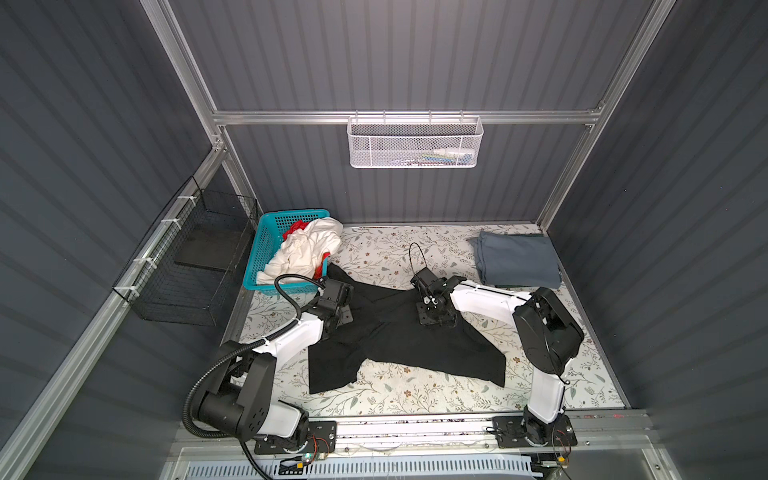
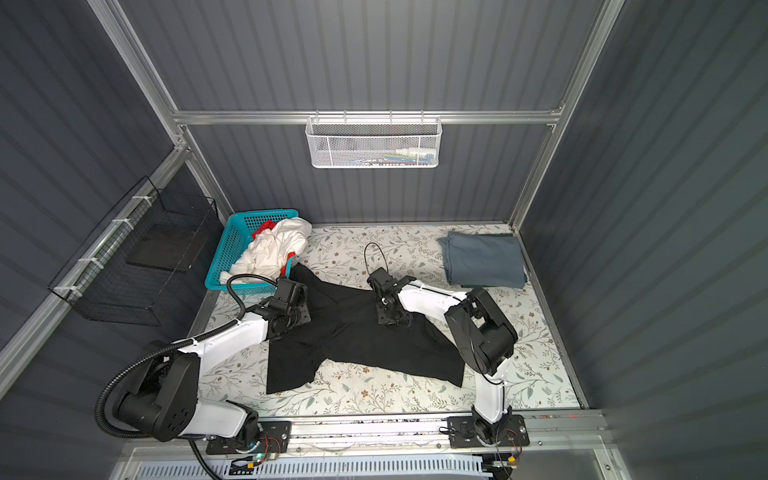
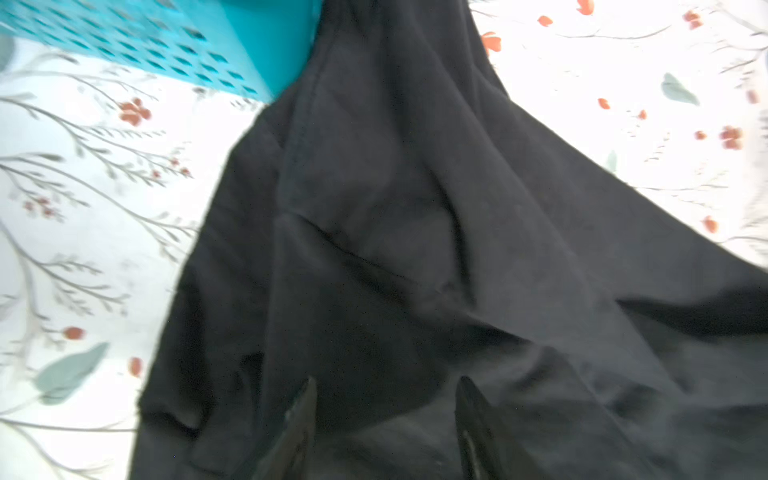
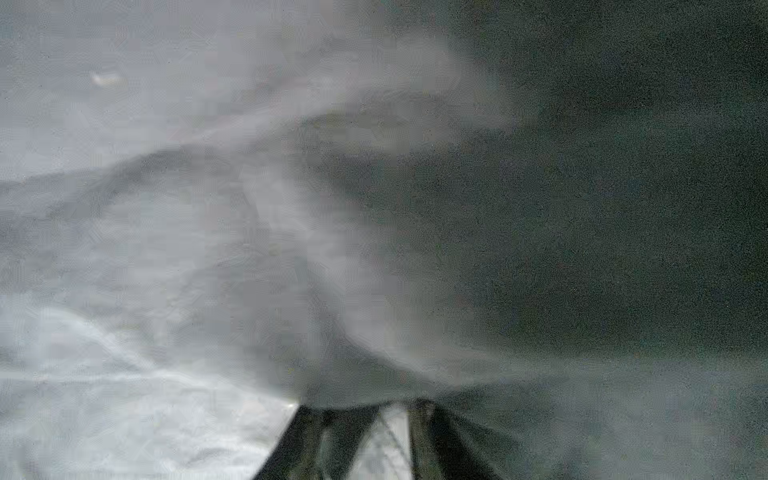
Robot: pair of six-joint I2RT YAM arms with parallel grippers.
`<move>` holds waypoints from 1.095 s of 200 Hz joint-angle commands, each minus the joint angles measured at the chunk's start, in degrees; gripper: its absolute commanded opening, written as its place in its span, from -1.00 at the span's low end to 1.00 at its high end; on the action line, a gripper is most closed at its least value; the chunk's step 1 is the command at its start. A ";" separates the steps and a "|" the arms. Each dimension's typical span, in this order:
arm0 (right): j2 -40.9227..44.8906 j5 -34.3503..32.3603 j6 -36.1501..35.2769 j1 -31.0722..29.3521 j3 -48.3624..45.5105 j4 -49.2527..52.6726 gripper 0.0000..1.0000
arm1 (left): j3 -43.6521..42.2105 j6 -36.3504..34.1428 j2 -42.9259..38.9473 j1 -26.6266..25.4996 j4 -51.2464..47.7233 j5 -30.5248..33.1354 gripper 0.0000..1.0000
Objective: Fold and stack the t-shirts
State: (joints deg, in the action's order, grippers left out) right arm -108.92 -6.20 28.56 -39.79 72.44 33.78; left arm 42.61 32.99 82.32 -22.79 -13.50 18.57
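Black shirt [image 1: 399,345]: spread but rumpled on the table [image 1: 415,395], one corner touching the basket [image 1: 259,249], the rest lying away from it.
Left gripper [image 3: 387,382]: over the shirt near the basket, fingers apart, nothing pinched that I can see.
Right gripper [image 4: 365,405]: down on the shirt farther from the basket; I cannot tell whether it clenches cloth (its wrist view is all blur).
Other shirts: white shirt [image 1: 305,249] and red shirt [image 1: 296,227] heaped in the basket; blue-grey shirt [image 1: 517,259] folded, well apart from the basket.
Risk, uneven grip: if only one side catches cloth, a pull likely twists the shirt instead of flattening it.
Risk, layers: a pinch through the creases may take both layers, leaving a bunched fold.
Risk, basket: the corner touching the basket may drag against it or shift it.
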 commanded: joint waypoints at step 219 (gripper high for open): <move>9.74 -23.03 -7.42 19.62 1.74 10.84 -1.00 | 9.18 -6.81 5.60 4.42 -1.88 4.37 0.09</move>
State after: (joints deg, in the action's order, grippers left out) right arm -96.77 -24.43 22.57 -21.56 71.90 43.29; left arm 49.95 27.18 88.27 -18.68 -14.20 22.72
